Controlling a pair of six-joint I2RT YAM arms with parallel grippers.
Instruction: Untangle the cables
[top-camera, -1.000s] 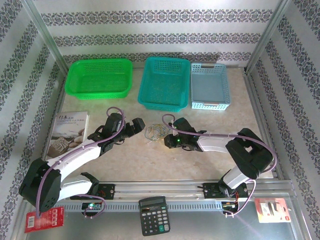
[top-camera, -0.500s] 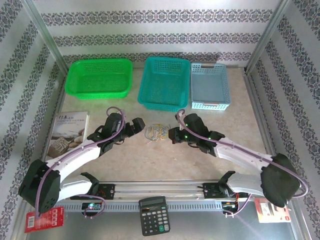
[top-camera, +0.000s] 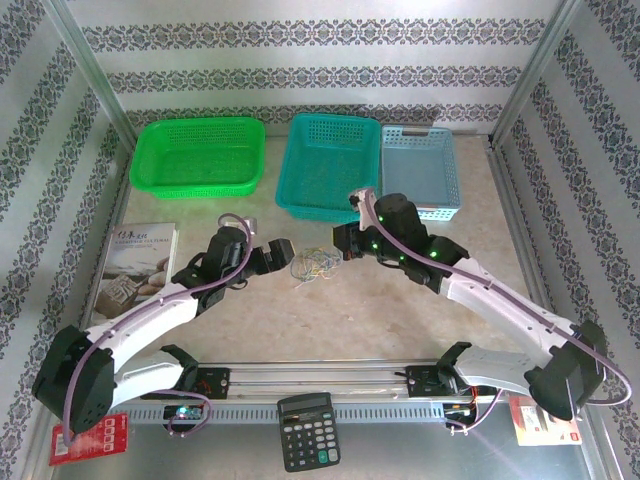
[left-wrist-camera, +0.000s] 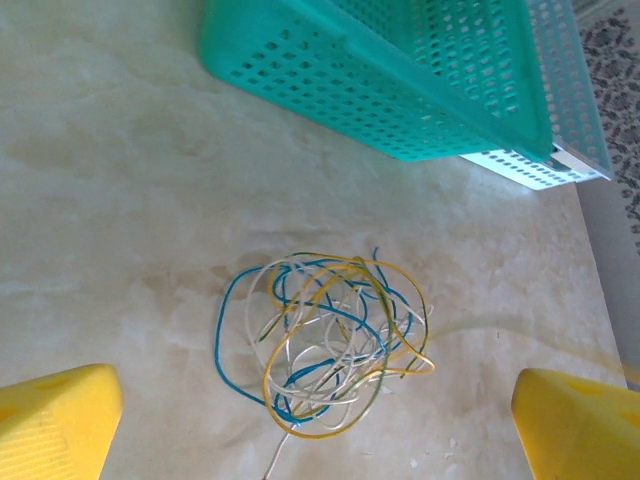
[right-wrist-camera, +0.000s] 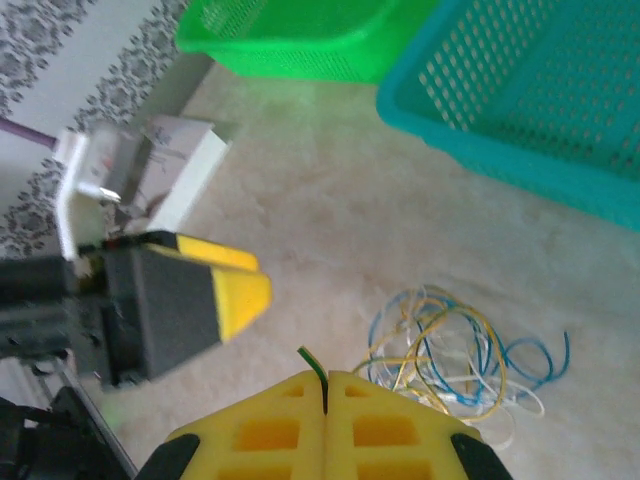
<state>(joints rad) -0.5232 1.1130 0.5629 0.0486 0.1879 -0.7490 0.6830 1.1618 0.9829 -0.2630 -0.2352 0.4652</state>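
The cables (top-camera: 312, 265) lie as a small tangle of yellow, blue and whitish loops on the beige table, between the two grippers. My left gripper (top-camera: 283, 250) stands just left of the tangle, open; in the left wrist view its yellow fingertips (left-wrist-camera: 60, 420) flank the cables (left-wrist-camera: 320, 340) without touching them. My right gripper (top-camera: 343, 243) sits at the tangle's right edge. Its yellow pads (right-wrist-camera: 325, 400) are pressed together on a green-and-yellow cable end (right-wrist-camera: 312, 360) that pokes out between them, with the rest of the cables (right-wrist-camera: 450, 350) just beyond.
A green basket (top-camera: 198, 155), a teal basket (top-camera: 330, 165) and a light blue basket (top-camera: 420, 170) line the far side, the teal one closest to the tangle. A book (top-camera: 135, 265) lies at the left, a calculator (top-camera: 308, 430) at the near edge.
The right arm has stretched out and its gripper has risen well above the table at the tangle's right side. The left arm has barely shifted.
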